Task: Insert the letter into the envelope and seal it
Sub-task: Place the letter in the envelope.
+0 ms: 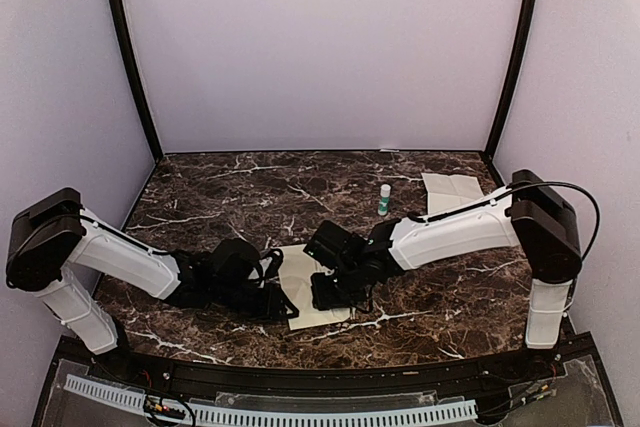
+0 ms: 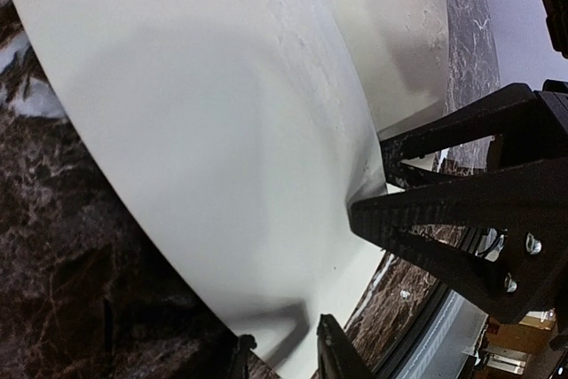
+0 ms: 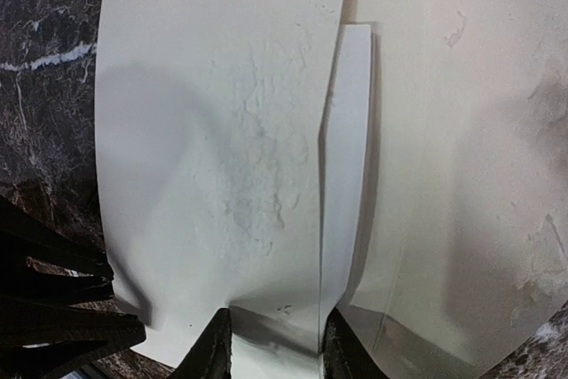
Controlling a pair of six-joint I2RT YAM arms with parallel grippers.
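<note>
Envelope point(image 1: 300, 272) lies on table point(image 1: 220, 197), lower centre of top view, between left gripper point(image 1: 288, 307) and right gripper point(image 1: 318, 293). Letter point(image 1: 452, 190) lies upper right, well apart, bottle point(image 1: 384, 199) just left of it.

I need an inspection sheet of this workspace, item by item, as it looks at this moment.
surface: dark marble table, no spill seen
job's things: envelope at centre, bowed, between both arms; letter flat at far right, apart from the arms
clutter: small green-and-white bottle, upright beside the letter
grippers: left end effector and right end effector each have an envelope edge between the jaws; firm grip not certain
cables: black cable loops over the right arm
surroundings: plain lilac walls, black corner posts
</note>
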